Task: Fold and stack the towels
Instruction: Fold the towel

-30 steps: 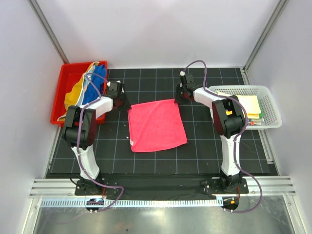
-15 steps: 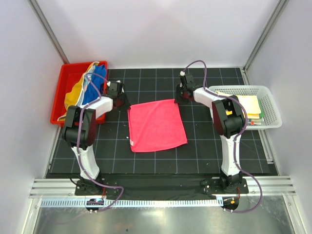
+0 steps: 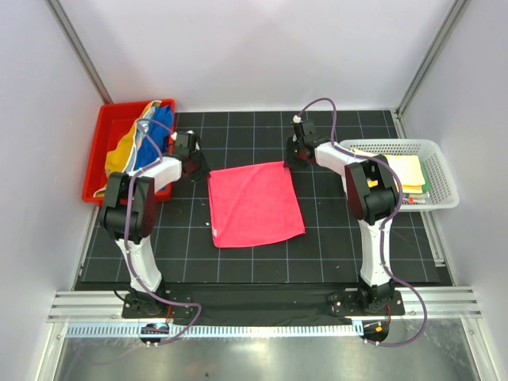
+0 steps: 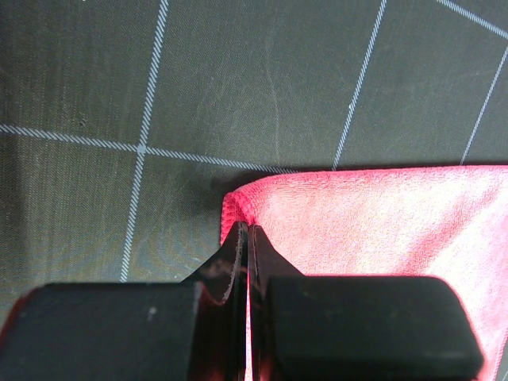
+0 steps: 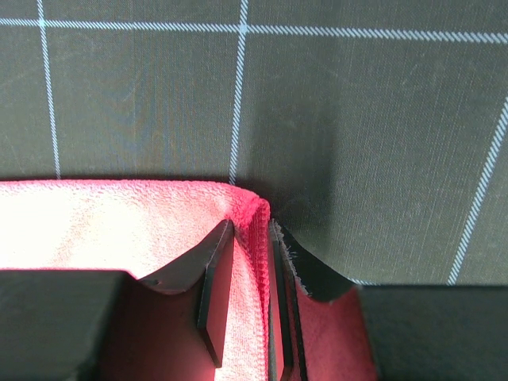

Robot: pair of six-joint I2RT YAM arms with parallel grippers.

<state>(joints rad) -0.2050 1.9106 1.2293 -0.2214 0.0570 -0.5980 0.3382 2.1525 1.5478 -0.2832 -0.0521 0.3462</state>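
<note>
My left gripper (image 4: 244, 238) is pinched tight on one far corner of the pink towel (image 3: 255, 204). My right gripper (image 5: 250, 242) is part open around the other far corner. The towel lies flat on the black mat (image 3: 333, 246), between my arms. I think holding both corners will let me fold the far edge toward me. The near mat is bare. The red bin (image 3: 95, 159) and white basket (image 3: 432, 145) sit at the sides.

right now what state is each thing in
pink towel, flat, unfolded
left tool, shut on its far left corner
right tool, part open around its far right corner
bin, holds crumpled towels
basket, holds folded towels
</note>
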